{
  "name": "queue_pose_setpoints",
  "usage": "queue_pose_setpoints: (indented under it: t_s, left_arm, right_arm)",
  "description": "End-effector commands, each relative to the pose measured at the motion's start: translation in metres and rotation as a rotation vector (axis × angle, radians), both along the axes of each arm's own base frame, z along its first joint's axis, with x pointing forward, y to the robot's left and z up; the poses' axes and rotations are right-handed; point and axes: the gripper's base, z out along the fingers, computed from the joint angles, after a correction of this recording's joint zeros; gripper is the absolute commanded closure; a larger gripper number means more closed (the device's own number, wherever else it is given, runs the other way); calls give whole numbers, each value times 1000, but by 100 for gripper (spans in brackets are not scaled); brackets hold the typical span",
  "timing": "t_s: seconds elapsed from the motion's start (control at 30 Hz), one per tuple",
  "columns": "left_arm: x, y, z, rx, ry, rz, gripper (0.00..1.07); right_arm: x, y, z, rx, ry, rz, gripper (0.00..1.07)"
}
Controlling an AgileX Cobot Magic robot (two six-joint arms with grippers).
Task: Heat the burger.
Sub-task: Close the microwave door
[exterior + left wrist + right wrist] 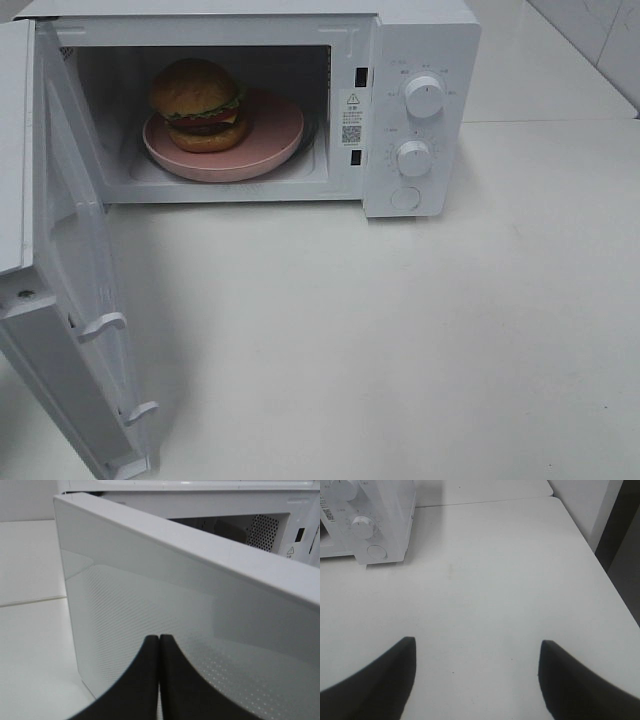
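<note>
White tabletop (pixel 400 330) is carrying the microwave (pixel 420 110); the burger (pixel 197 103) is sitting inside on a pink plate (pixel 275 140). Your left gripper (pixel 159 639), jaws together, is facing the open door (pixel 175 610) just ahead; your right gripper (pixel 476 645) is hanging with jaws apart, empty. Door-closing is likely coming next: push steadily.

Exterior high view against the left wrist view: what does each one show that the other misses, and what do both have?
Only the exterior high view shows the burger on its pink plate inside the microwave, plus the upper knob and lower knob. Only the left wrist view shows the left gripper, shut, close to the open door. Both show that door, part of the cavity and the white tabletop.
</note>
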Motion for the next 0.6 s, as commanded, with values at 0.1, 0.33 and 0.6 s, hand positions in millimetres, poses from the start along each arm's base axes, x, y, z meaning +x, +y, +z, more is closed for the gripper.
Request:
queue_pose_setpoints:
  t_s: [0.1, 0.33, 0.6]
  left_arm:
    - [13, -6, -2, -16, -41, -77, 107]
    - [22, -13, -15, -57, -51, -133, 107]
    - [32, -38, -21, 5, -53, -127, 107]
  right_arm:
    - [-3, 0, 0, -9, -30, 2, 41]
    - [-3, 0, 0, -9, -30, 2, 41]
    - [-3, 0, 0, -9, -30, 2, 41]
